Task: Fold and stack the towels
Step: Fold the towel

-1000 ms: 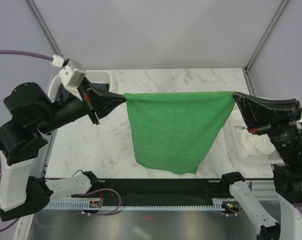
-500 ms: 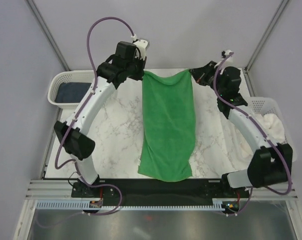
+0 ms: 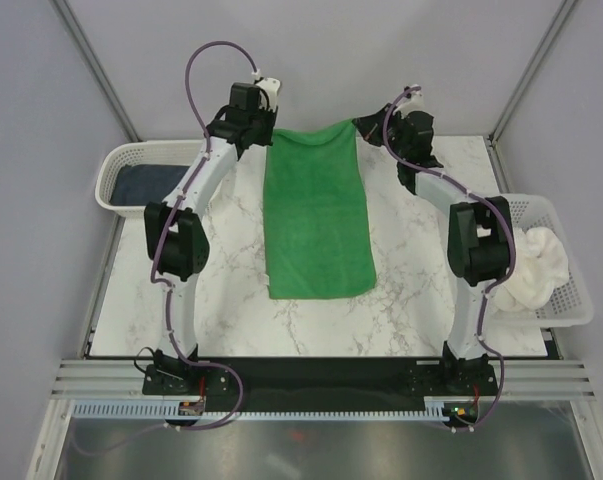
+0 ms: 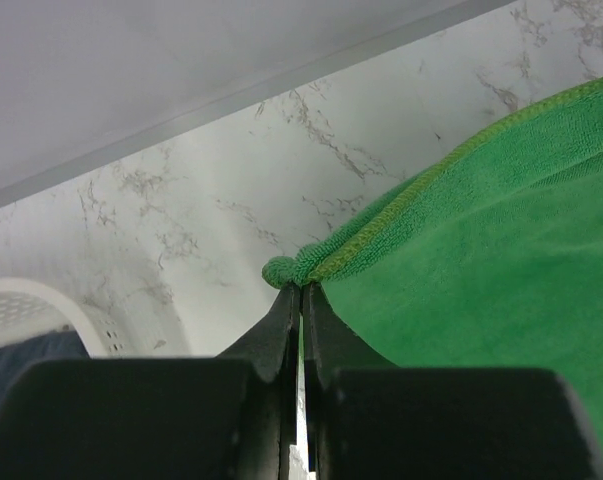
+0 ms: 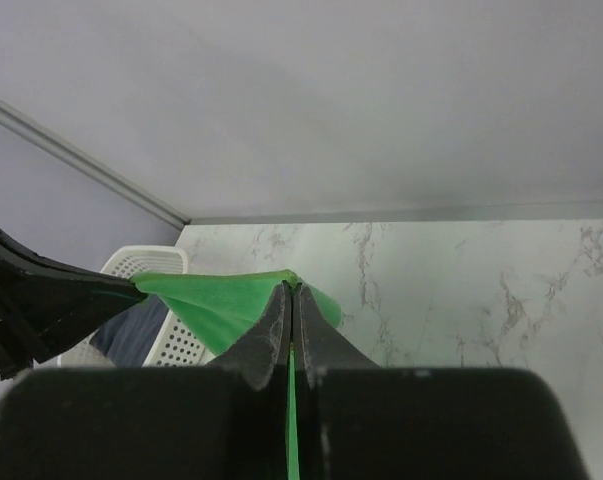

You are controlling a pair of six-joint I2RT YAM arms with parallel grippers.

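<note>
The green towel lies stretched lengthwise down the middle of the marble table, its far edge lifted. My left gripper is shut on its far left corner, and my right gripper is shut on its far right corner. Both arms reach out to the back of the table. The navy towel lies in the left basket. The white fluffy towel sits in the right basket.
The grey back wall stands close behind both grippers. A black rail with the arm bases runs along the near edge of the table. Purple cables loop above the arms.
Both arms have come down and inward, toward the back of the table, carrying the green towel's corners. The towel went from hanging spread to lying lengthwise on the table.
</note>
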